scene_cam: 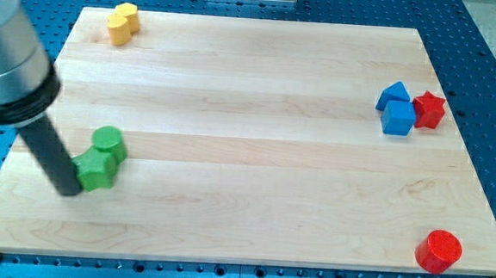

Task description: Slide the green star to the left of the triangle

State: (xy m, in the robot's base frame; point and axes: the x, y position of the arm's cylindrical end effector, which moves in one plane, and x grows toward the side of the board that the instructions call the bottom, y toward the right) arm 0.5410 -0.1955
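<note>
The green star (97, 172) lies near the board's left edge, touching a green cylinder (109, 143) just above it. My tip (69, 190) rests on the board right against the star's lower left side. The rod slants up to the view's left into a large grey and black cylinder. The blue triangle (395, 94) lies far off at the view's right, in a tight cluster with a blue cube (398, 118) below it and a red star (428, 109) to its right.
A yellow block (123, 23) sits at the board's top left corner. A red cylinder (439, 252) sits at the bottom right corner. The wooden board (247, 156) lies on a blue perforated table (495, 51).
</note>
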